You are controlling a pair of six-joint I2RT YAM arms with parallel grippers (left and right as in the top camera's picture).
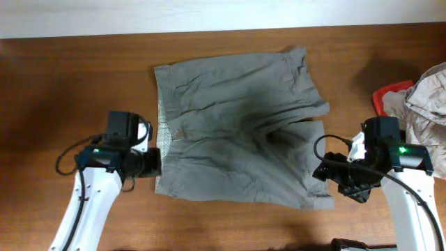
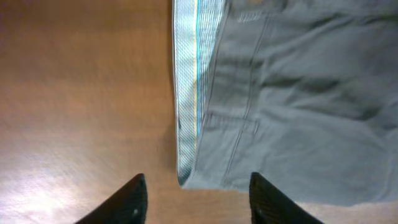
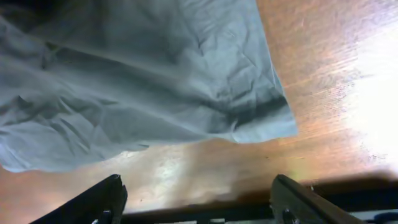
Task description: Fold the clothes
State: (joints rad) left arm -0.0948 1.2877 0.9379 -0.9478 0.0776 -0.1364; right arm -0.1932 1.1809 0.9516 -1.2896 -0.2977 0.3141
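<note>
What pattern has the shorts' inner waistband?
Waistband: pale with fine teal stripes; best in left wrist view.

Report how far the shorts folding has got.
Done: the shorts lie spread flat on the table, waistband towards the left arm. In hand: nothing is gripped; the left gripper sits at the near waistband corner and the right gripper at the near leg hem, jaws open on both. Left: every fold; none shows yet.

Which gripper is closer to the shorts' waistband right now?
Left. The left gripper sits at the end of the waistband, jaws apart. The right gripper is across the shorts, by the leg hem.
</note>
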